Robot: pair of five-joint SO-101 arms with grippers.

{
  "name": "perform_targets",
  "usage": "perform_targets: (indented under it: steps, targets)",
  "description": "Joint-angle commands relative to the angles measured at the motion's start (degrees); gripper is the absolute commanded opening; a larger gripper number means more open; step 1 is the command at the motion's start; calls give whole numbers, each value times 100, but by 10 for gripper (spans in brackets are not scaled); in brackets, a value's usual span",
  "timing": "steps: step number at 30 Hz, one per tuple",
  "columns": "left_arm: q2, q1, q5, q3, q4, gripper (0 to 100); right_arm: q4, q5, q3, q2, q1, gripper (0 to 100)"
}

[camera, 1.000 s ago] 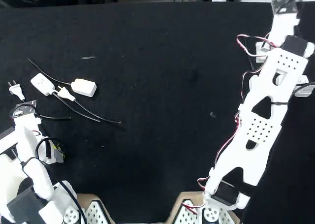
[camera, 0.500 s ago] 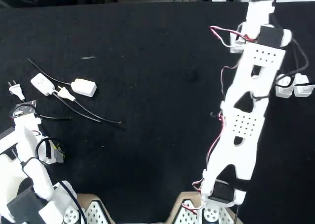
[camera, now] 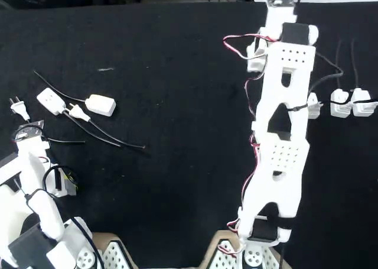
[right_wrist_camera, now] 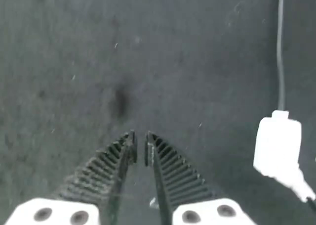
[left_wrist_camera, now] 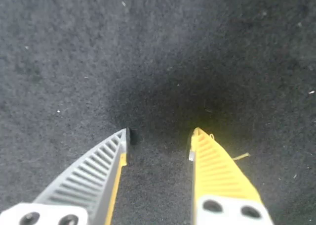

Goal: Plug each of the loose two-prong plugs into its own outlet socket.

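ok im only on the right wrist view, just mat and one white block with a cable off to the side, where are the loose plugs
observer: The high view has one loose two-prong plug near the left edge of the mat.
operator: any more over there
observer: Yes, a second plug lies between a square white block and a rounded white block, close beside both.
operator: and whats the left arm doing
observer: The left pincer is open over bare mat, holding nothing.
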Motion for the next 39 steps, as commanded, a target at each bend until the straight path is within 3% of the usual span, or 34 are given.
perform_targets:
  steps: [1,19,24,32,39]
  targets:
    - [79,75,53,154,-167,205,9,-18,497,-673,-114,11]
    - [79,75,44,154,-167,205,-290,9,2114,-1077,-114,11]
    - [79,75,44,154,-167,205,-1108,9,3565,-1859,-114,11]
    - [70,84,44,242,-290,160,-3437,352,6905,-3582,-79,11]
    - [70,101,44,233,-290,130,-4325,492,7565,-3574,352,11]
